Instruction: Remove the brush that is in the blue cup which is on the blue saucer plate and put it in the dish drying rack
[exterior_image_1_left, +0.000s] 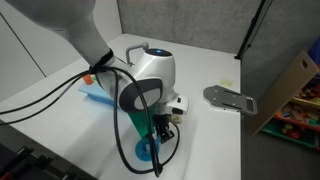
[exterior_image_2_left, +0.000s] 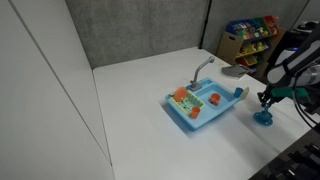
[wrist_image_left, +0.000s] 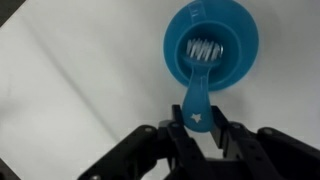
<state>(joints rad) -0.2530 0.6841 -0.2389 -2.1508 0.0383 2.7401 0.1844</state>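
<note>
In the wrist view the blue cup (wrist_image_left: 228, 52) stands on the blue saucer plate (wrist_image_left: 171, 45), seen from above. The brush (wrist_image_left: 196, 98) has pale bristles inside the cup, and its blue handle with a white star sticks out over the rim. My gripper (wrist_image_left: 196, 128) is shut on that handle. In both exterior views the gripper (exterior_image_2_left: 265, 99) (exterior_image_1_left: 163, 124) hangs just above the cup and saucer (exterior_image_2_left: 264, 117) (exterior_image_1_left: 148, 151) near the table's front edge. The dish drying rack (exterior_image_2_left: 187, 105) is part of the light-blue toy sink, a short way from the cup.
The toy sink has a grey faucet (exterior_image_2_left: 203, 68) and orange-red items (exterior_image_2_left: 182, 96) in it. A grey flat object (exterior_image_1_left: 228, 97) lies on the white table. A toy shelf (exterior_image_2_left: 250, 35) stands beyond the table. The arm's cables (exterior_image_1_left: 125, 140) hang near the cup.
</note>
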